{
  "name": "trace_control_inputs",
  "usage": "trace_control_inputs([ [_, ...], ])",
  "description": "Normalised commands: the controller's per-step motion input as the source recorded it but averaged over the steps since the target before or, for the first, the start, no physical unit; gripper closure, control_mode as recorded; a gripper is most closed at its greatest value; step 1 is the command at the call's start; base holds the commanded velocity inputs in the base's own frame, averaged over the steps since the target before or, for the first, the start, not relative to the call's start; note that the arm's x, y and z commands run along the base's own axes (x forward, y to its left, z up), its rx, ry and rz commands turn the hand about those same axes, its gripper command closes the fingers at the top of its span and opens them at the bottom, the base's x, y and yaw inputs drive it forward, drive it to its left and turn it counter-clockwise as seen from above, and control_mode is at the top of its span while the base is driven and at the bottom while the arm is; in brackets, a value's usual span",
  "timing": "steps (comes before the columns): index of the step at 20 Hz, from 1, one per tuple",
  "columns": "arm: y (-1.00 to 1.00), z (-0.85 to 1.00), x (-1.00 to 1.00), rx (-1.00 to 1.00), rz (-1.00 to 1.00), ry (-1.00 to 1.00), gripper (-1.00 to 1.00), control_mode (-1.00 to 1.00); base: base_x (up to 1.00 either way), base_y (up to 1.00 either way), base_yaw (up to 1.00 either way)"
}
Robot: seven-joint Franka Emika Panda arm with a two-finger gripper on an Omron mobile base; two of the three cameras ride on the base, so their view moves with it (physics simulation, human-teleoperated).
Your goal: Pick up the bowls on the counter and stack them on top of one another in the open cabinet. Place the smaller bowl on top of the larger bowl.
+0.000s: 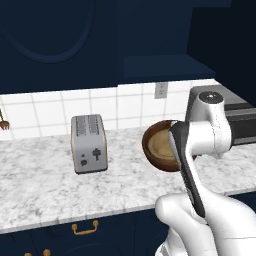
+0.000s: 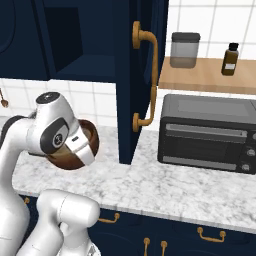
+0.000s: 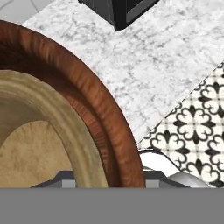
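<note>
The larger bowl (image 1: 149,145) is dark reddish-brown and hangs tilted just above the counter (image 1: 50,185), to the right of the toaster. The smaller bowl (image 1: 163,145), light tan, sits nested inside it. My gripper (image 3: 109,181) is at the bowl's near rim, and the rim of the larger bowl (image 3: 87,96) runs down between the hidden fingertips, with the smaller bowl (image 3: 35,148) just inside. In the right base view my hand (image 2: 82,145) covers part of the larger bowl (image 2: 62,161). The open cabinet (image 1: 165,67) with its navy shelf (image 2: 85,67) is above and behind.
A silver toaster (image 1: 89,143) stands left of the bowls. The open cabinet door (image 2: 142,75) with a brass handle juts out on the right, and a black toaster oven (image 2: 207,132) sits beyond it. A wooden shelf holds a jar (image 2: 184,49) and a bottle (image 2: 229,59).
</note>
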Motion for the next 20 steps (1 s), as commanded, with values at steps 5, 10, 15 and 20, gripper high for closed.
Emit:
trace_control_inputs([
  [5, 0.02, 0.95, -0.19, 0.00, -0.24, -0.27, 1.00, -1.00, 0.00, 0.00, 0.00],
  [10, 0.02, 0.60, -0.13, 0.20, -0.02, -0.33, 1.00, -1.00, 0.00, 0.00, 0.00],
  [15, 0.00, 0.98, -0.02, 0.05, 0.00, -0.20, 1.00, -1.00, 0.00, 0.00, 0.00],
  [20, 0.02, 1.00, 0.08, 0.00, -0.03, -0.05, 1.00, -1.00, 0.00, 0.00, 0.00],
])
